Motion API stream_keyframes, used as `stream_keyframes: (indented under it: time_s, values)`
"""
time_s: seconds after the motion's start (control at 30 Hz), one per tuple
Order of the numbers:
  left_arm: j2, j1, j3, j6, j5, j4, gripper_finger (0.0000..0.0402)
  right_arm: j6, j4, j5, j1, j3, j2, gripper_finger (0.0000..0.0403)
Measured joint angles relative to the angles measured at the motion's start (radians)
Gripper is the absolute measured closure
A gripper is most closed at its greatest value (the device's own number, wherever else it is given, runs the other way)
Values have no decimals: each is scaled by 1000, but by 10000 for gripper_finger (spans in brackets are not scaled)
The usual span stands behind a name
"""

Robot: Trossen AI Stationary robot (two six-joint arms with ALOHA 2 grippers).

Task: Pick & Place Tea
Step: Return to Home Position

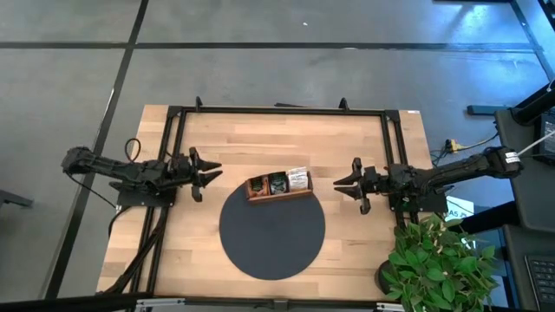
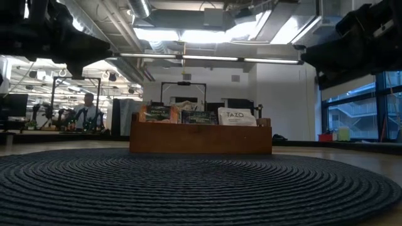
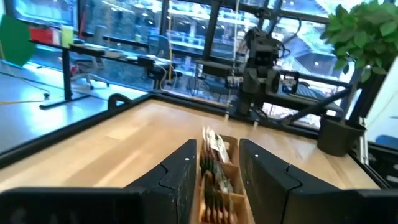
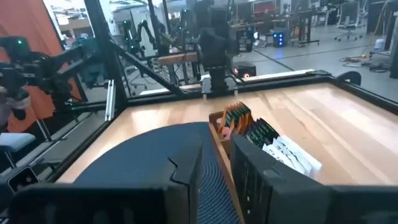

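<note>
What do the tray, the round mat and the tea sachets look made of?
The tray looks like brown wood with a dull finish, built of solid flat boards. The mat is probably woven cord, dark grey, showing concentric ribbed rings. The tea sachets look like printed paper or foil, thin and flat; which one I cannot tell.

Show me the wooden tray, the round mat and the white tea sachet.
wooden tray (image 2: 201, 139): low view, front wall.
round mat (image 1: 271, 238): high view, bare middle.
white tea sachet (image 2: 237, 117): low view, printed face.
</note>
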Motion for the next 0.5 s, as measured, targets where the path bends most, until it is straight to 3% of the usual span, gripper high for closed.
stream_keyframes:
  time_s: [0.33, 0.5]
  values:
    - [-226, 24, 0, 37, -6, -177, 286, -53, -5, -8, -3, -4, -83, 318]
    - [-228, 25, 2, 37, -23, -199, 283, -67, -53, -8, -3, -4, -121, 318]
